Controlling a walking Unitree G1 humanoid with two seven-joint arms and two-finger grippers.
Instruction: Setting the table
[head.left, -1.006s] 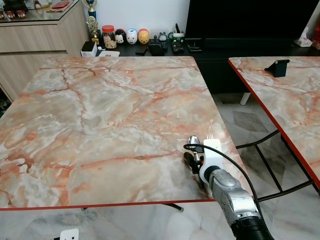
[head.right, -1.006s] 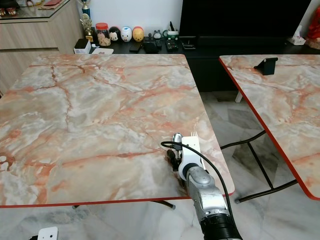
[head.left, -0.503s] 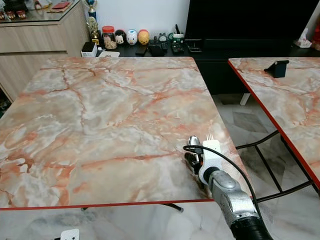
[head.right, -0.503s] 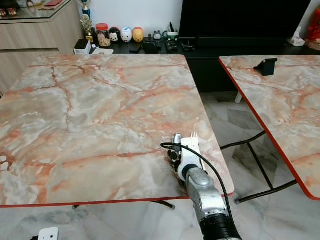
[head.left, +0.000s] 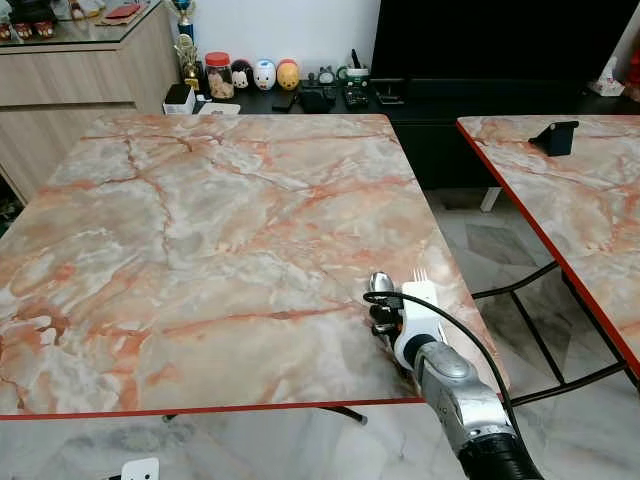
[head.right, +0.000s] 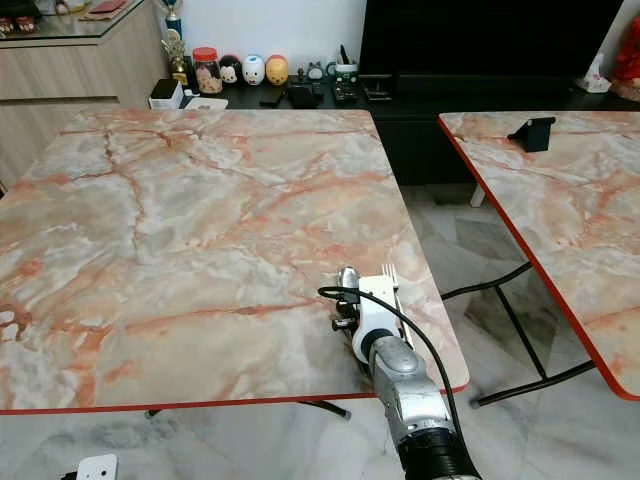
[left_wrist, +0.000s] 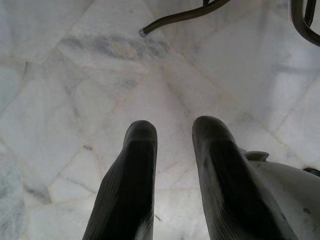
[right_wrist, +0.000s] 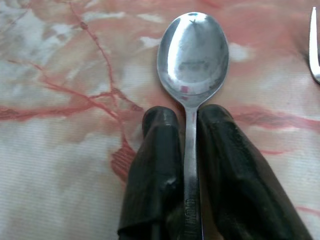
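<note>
Head view: right pincer (head.left: 384, 318) sits low at the tabletop (head.left: 220, 230) near its right front corner, w/ the spoon (head.left: 380, 285) bowl poking out ahead, prob. to lay it flat next to the fork (head.left: 420, 275); R wrist view: pincer slightly open around the spoon handle, bowl up, fork just beside; L wrist view: left pincer (left_wrist: 172, 132) idle over the floor (left_wrist: 75, 75), fingers apart.
</note>
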